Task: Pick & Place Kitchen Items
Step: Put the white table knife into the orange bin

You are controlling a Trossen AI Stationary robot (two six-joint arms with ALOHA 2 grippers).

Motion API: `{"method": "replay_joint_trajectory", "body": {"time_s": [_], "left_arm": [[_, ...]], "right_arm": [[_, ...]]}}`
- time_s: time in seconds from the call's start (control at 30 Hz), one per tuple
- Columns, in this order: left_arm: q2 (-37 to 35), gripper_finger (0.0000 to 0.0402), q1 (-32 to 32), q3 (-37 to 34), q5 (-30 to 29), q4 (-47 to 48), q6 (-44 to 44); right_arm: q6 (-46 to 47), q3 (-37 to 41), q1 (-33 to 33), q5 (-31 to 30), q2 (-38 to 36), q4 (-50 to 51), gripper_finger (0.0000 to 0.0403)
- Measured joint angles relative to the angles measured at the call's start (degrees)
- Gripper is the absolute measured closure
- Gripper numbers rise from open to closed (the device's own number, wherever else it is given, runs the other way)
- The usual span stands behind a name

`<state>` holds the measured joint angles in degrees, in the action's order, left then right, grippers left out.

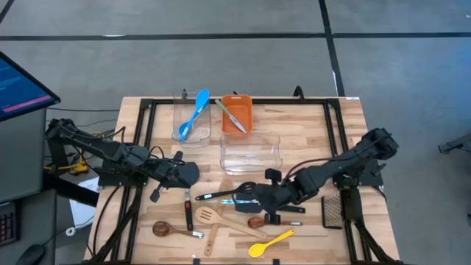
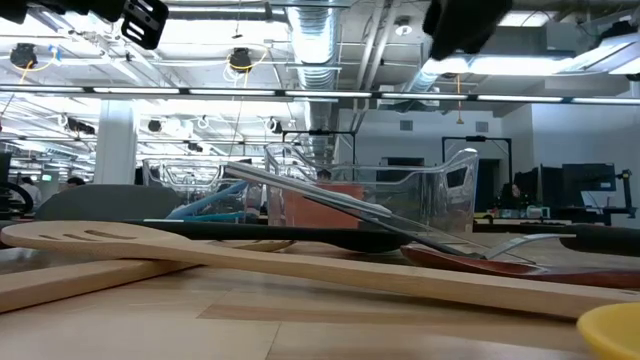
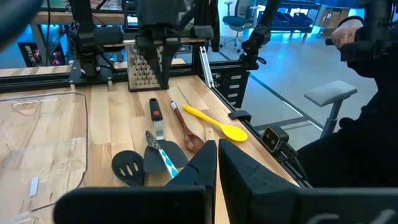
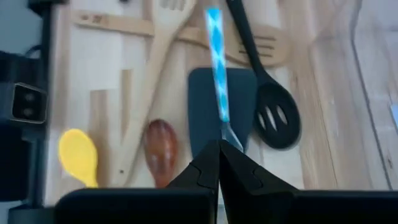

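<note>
Nearest me: smooth yellow spoon [image 1: 269, 242], wooden slotted spatula [image 1: 208, 216]. R gripper [image 4: 219, 152] closed, empty, above thin blue-handled utensil [image 4: 216, 59] over flat black turner [image 4: 214, 99]. L gripper [image 1: 157, 193] closed, empty.

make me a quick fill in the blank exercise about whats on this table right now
1. The blue spoon rests in a clear tub beside the ____ bin.
2. The lone spoon nearest the table's front edge is ____.
3. The right claw is shut, empty, above a utensil with a blue and ____ handle.
4. The metal grater lies near the ____ arm.

Missing words: orange; yellow; white; right
</note>
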<state>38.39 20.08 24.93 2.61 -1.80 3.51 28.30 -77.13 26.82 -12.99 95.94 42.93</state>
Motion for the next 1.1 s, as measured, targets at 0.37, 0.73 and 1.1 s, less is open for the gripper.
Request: {"method": "replay_joint_trajectory", "body": {"time_s": [0.37, 0.73, 1.1], "left_arm": [[0.00, 0.0399, 0.00, -0.68, 0.17, 0.06, 0.00], [0.80, 0.0399, -0.03, -3.23, -0.09, -0.08, 0.00], [0.85, 0.0399, -0.22, -3.19, -0.04, -1.31, -0.11]], "right_arm": [[0.46, 0.02, -4.80, 2.48, 2.90, -2.00, 0.0322], [-3.37, 0.27, -6.60, 8.87, 7.96, -4.16, 0.0226], [-3.37, 0.25, -6.73, 10.20, 13.84, -4.74, 0.0227]]}}
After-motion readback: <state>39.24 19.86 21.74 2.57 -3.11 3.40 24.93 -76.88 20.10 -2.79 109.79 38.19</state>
